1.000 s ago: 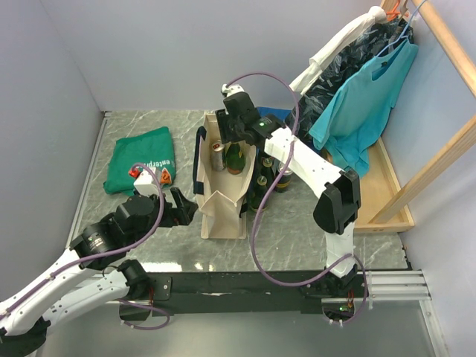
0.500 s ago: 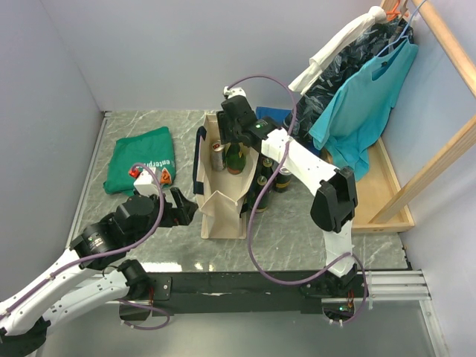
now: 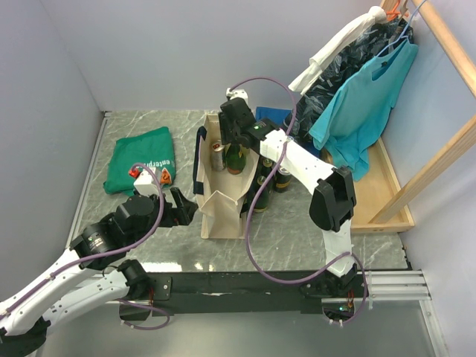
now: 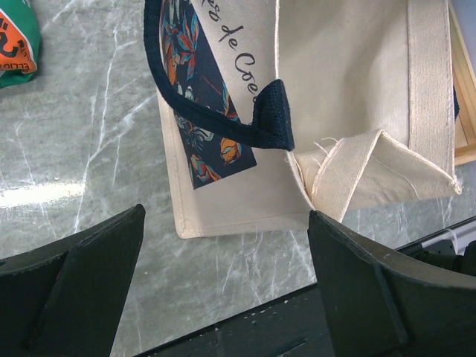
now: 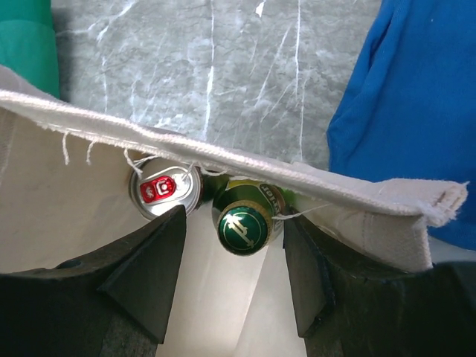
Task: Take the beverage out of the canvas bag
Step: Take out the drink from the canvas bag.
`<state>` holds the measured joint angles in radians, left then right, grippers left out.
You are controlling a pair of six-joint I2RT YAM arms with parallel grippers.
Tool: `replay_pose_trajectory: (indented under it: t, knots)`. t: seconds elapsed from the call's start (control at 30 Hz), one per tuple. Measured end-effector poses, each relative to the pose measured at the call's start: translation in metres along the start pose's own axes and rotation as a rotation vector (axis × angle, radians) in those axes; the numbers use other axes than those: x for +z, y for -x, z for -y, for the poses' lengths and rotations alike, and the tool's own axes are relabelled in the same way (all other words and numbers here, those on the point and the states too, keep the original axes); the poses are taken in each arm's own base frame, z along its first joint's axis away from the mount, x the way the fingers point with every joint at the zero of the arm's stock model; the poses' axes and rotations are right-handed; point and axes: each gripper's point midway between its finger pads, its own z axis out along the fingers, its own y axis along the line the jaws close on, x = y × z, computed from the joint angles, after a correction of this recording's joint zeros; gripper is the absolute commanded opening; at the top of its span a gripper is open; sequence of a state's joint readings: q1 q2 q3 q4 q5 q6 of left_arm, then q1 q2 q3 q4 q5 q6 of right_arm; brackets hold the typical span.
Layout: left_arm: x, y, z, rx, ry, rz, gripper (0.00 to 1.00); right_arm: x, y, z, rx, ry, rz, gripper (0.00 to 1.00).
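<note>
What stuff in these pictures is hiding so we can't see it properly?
- Right wrist view: the green-capped bottle and the silver can with a red tab show only their tops; the cream canvas bag hides their bodies.
- Top view: the white right arm covers part of the dark bottles beside the bag; their number is unclear.
- Left wrist view: the picture edge cuts off the folded green T-shirt.

Canvas bag [image 4: 349, 82]: coarse matt woven cloth, edges frayed. Can [image 5: 165, 191] top: bright metal, red tab. Bottle cap [image 5: 243, 227]: glossy green metal. Table [image 4: 89, 149]: grey marbled, slight sheen.
</note>
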<state>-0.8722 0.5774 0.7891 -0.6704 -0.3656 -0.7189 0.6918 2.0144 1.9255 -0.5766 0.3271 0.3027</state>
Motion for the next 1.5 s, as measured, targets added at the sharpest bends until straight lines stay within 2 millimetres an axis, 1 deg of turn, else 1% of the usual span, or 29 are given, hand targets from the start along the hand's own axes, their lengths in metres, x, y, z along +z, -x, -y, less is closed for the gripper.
replay_pose_trajectory:
  t: [0.17,0.53,0.7,0.77,1.03,1.1,1.23,1.3,1.33,1.4,1.43,1.5]
  knots:
    - [0.0,0.0,0.0,0.0,-0.001,0.001,0.96,0.004,-0.003,0.002,0.011,-0.008,-0.007,0.62]
    - [-0.002,0.003,-0.001,-0.005,0.0,0.015,0.96,0.017,-0.016,0.001,0.007,-0.012,-0.04,0.61]
    - [-0.002,0.003,-0.001,-0.005,0.002,0.017,0.96,0.02,-0.019,0.0,0.005,-0.011,-0.047,0.55]
    - [-0.002,0.004,-0.002,-0.005,0.004,0.019,0.96,0.021,-0.019,0.0,0.006,-0.012,-0.047,0.49]
    - [-0.002,0.004,-0.002,-0.005,0.007,0.021,0.96,0.021,-0.018,0.003,0.009,-0.016,-0.048,0.47]
    - [-0.002,0.004,-0.002,-0.005,0.007,0.021,0.96,0.022,-0.018,0.003,0.009,-0.016,-0.048,0.43]
    - [-0.002,0.004,-0.002,-0.005,0.007,0.021,0.96,0.022,-0.018,0.005,0.011,-0.019,-0.05,0.39]
    - [-0.002,0.004,-0.002,-0.005,0.007,0.021,0.96,0.022,-0.018,0.005,0.011,-0.018,-0.05,0.32]
    - [-0.002,0.004,-0.002,-0.005,0.007,0.021,0.96,0.022,-0.018,0.005,0.011,-0.018,-0.051,0.26]
    - [-0.002,0.004,-0.002,-0.005,0.009,0.023,0.96,0.022,-0.018,0.005,0.011,-0.017,-0.051,0.2]
    - [-0.002,0.004,-0.003,-0.005,0.009,0.023,0.96,0.022,-0.018,0.005,0.011,-0.017,-0.052,0.13]
    - [-0.002,0.004,-0.003,-0.005,0.01,0.023,0.96,0.022,-0.018,0.005,0.012,-0.015,-0.052,0.07]
